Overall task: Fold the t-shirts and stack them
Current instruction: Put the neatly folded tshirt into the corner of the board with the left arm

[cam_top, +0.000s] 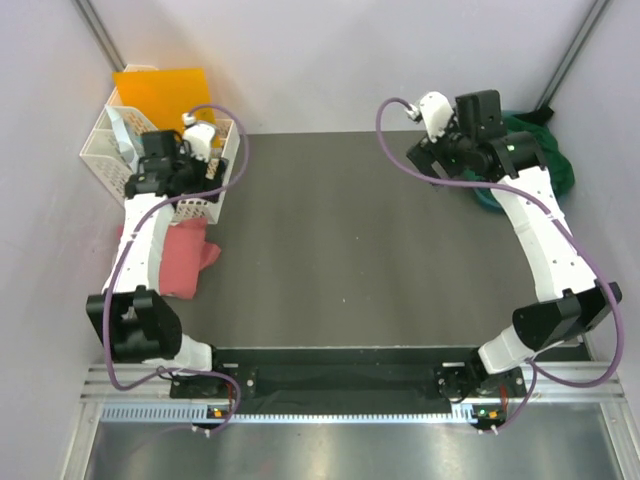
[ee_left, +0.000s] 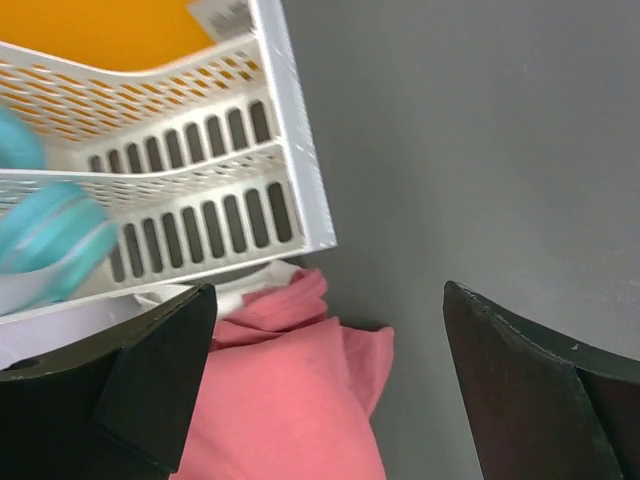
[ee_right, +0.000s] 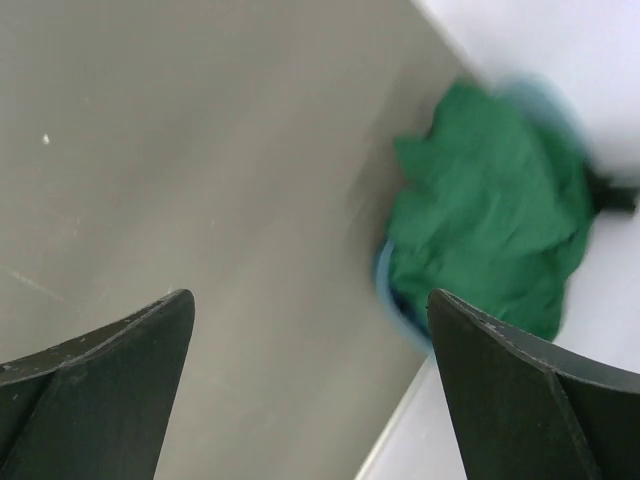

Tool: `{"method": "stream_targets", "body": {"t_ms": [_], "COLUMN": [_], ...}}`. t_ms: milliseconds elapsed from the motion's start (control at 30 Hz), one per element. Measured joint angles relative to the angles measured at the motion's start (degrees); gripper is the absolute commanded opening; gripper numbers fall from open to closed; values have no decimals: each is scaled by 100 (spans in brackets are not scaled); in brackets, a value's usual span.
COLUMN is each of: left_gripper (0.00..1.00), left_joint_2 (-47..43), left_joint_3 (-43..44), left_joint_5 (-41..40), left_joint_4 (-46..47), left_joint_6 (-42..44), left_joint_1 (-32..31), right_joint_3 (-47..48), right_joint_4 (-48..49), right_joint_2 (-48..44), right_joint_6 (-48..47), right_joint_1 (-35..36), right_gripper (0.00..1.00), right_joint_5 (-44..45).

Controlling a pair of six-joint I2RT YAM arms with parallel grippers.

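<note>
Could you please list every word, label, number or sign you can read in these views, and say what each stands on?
No text can be read in any view.
Sticker at the top edge of the white lattice basket: dark marks, cut off by the frame and too blurred to read.
Salmon-pink t-shirt and green t-shirt: no print or label visible.

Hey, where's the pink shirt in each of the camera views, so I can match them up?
Top external: pink shirt at the left side, just below the basket.
Left wrist: pink shirt at bottom centre, under the basket's corner.
Right wrist: not in it.
Shared landmark: the white basket, next to the shirt in both views.
</note>
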Motion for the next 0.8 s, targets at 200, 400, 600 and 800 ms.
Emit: {"method": "stream_targets", "body": {"t_ms": [200, 400, 600, 800], "left_gripper": [99, 99, 99, 99], "left_joint_2": [225, 223, 223, 223], "left_joint_3": [37, 61, 63, 66], "left_joint_5": [-752, -1016, -1056, -1088], "left_joint_4": [-306, -317, -326, -328], "left_joint_6": [-22, -52, -66, -66], "left_joint_1": [-313, -269, -269, -269], "right_joint_3": [-461, -492, -492, -492], "right_joint_4": [79, 297, 503, 538], "right_joint_2": [-164, -431, -487, -487], "right_joint_6": [610, 1032, 1290, 1438], "right_joint_1": [-651, -859, -1005, -1023], "right_gripper": [100, 100, 100, 100], "right_joint_5": [-94, -59, 28, 74]}}
